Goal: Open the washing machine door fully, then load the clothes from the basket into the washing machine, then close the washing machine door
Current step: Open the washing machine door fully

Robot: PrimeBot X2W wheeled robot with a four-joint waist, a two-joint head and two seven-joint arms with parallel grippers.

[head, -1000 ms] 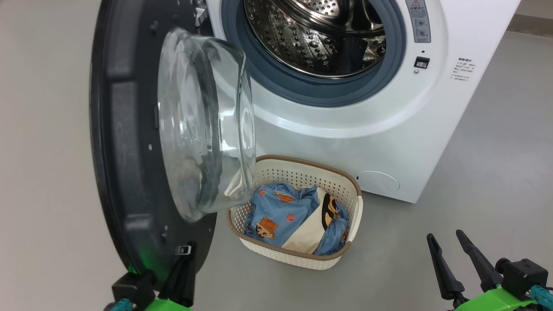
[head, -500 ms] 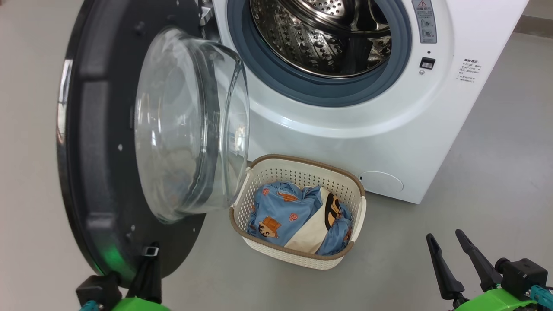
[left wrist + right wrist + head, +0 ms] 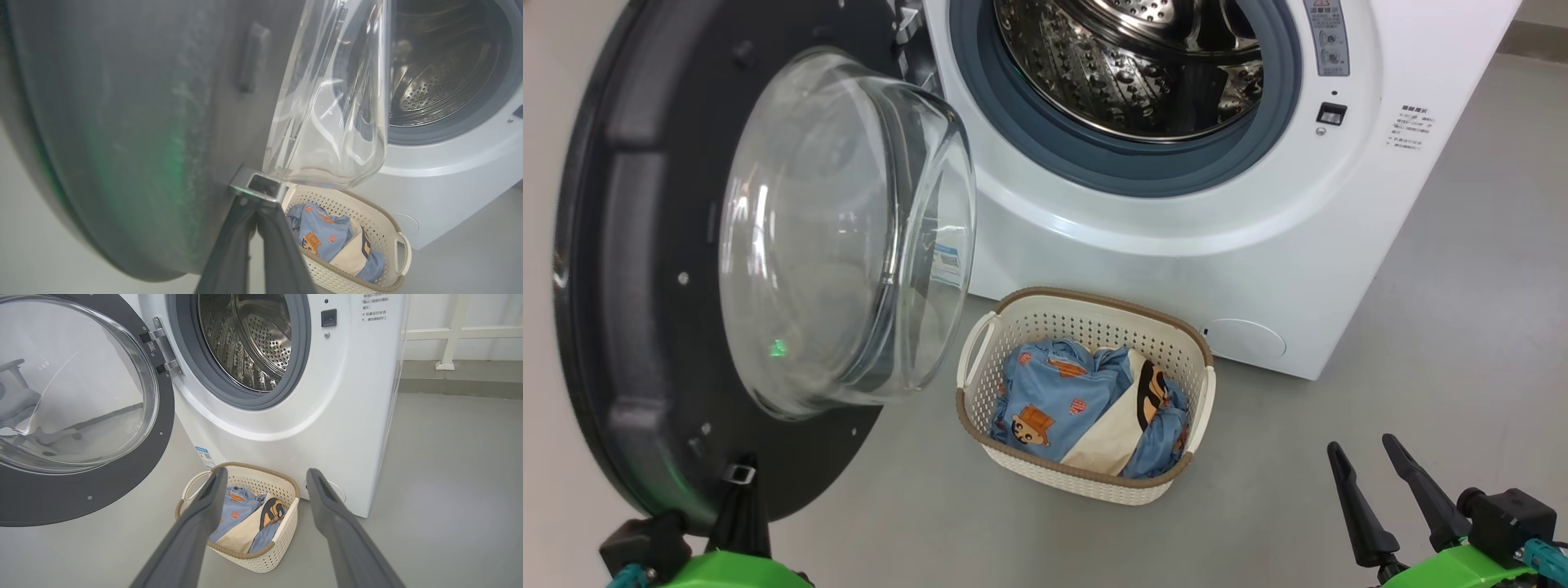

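In the head view the washing machine door (image 3: 629,245) stands swung wide to the left of the washing machine (image 3: 1176,269), its bulging glass window (image 3: 833,237) facing the camera, and the steel drum (image 3: 1127,65) lies bare inside the grey-blue gasket (image 3: 1111,175). The basket (image 3: 1078,482) sits on the floor (image 3: 1421,343) just in front of the machine, below the opening and beside the door's lower edge. The clothes (image 3: 1045,392) are bundled inside it, blue printed fabric around a cream piece. The left gripper (image 3: 742,490), at lower left, has its fingers pressed together, the tips touching a small metal latch (image 3: 739,472) on the door's black ring. The right gripper (image 3: 1361,445), at lower right, hangs above the floor with fingers spread and nothing between them, well apart from the basket. In the left wrist view the two closed fingers meet just under that latch, clamping nothing that can be made out, with the window, basket and clothes beyond. In the right wrist view the spread fingers (image 3: 196,522) frame the basket without touching it. The hinge (image 3: 163,347) joins door to machine, and a blue label sticker (image 3: 204,456) shows on the front panel above the basket's handle.
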